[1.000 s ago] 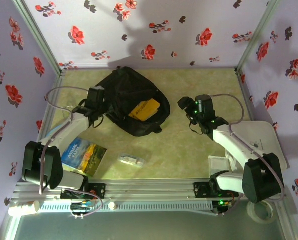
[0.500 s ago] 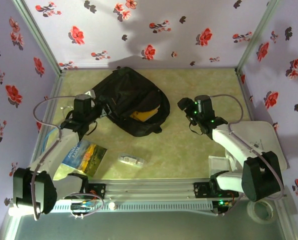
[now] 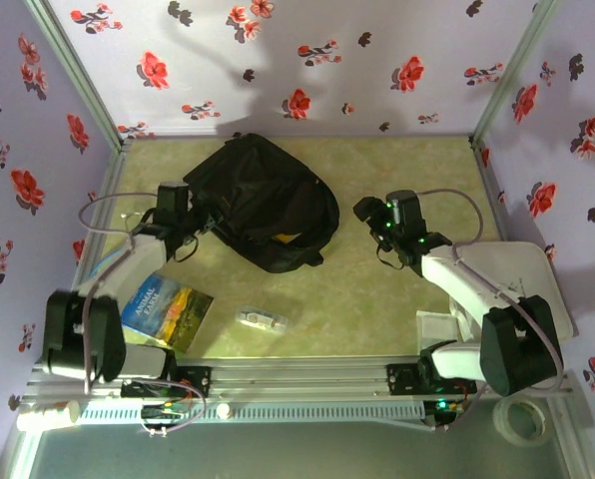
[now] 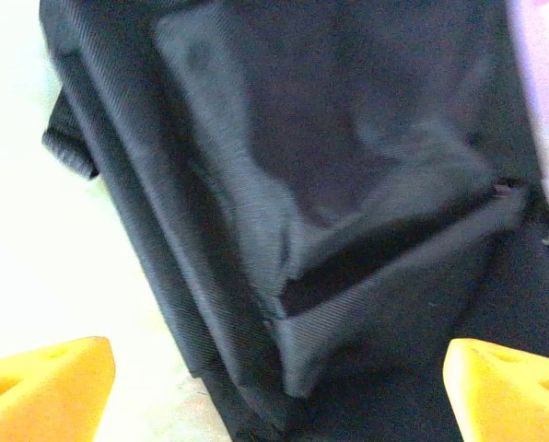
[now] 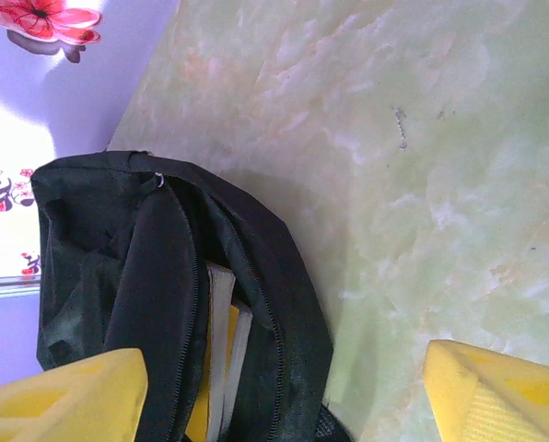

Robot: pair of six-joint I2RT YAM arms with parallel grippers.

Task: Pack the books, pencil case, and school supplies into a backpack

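Backpack: large black soft fabric backpack (image 3: 268, 200), lying far-centre on the green marbled table (image 3: 377, 309), zip mouth open.
Books: yellow paperback (image 5: 201, 410) tucked inside the backpack's opening; blue paperback with green-yellow picture (image 3: 170, 309) flat at near left.
Pencil case: small translucent oblong case (image 3: 263, 319), on the table near the blue paperback, not touching.
Left gripper (image 4: 274, 391): spread wide, empty, over the backpack's left edge.
Right gripper (image 5: 284, 387): spread wide, empty, just right of the backpack.
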